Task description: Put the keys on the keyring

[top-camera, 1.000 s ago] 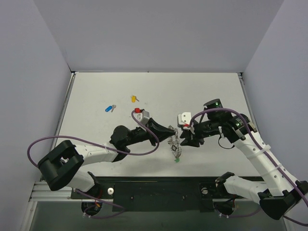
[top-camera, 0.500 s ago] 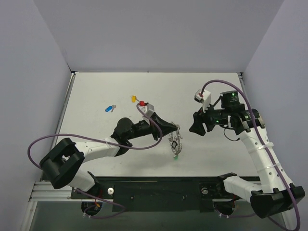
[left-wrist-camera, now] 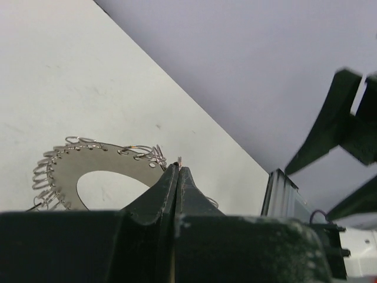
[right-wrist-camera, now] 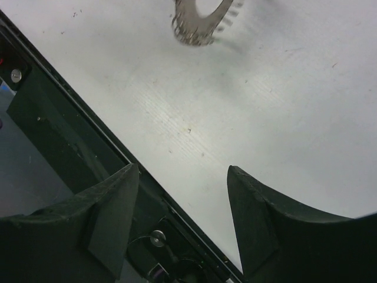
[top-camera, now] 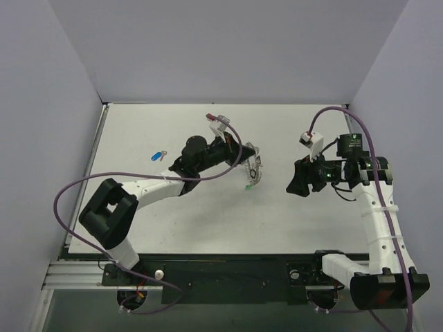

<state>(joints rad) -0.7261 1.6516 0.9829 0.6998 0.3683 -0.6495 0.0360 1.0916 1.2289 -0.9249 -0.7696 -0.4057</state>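
My left gripper (top-camera: 247,153) is shut on the edge of the keyring (top-camera: 255,169), a flat metal ring plate fringed with several small wire rings, and holds it above the table. The left wrist view shows the plate (left-wrist-camera: 65,168) just past the shut fingertips (left-wrist-camera: 178,169). A green key (top-camera: 248,187) hangs at the plate's lower end. A blue key (top-camera: 158,155) lies on the table at the left. The yellow key is hidden. My right gripper (top-camera: 293,181) is open and empty, to the right of the keyring. The right wrist view shows the keyring (right-wrist-camera: 200,23) far ahead of its jaws (right-wrist-camera: 182,174).
The table's black front rail (right-wrist-camera: 70,135) runs under the right gripper in the right wrist view. Grey walls enclose the white table (top-camera: 208,221) on three sides. The right gripper's fingers (left-wrist-camera: 336,127) show at the right of the left wrist view.
My left gripper has carried the keyring toward the back of the table. My right gripper has drawn away to the right, clear of the keyring.
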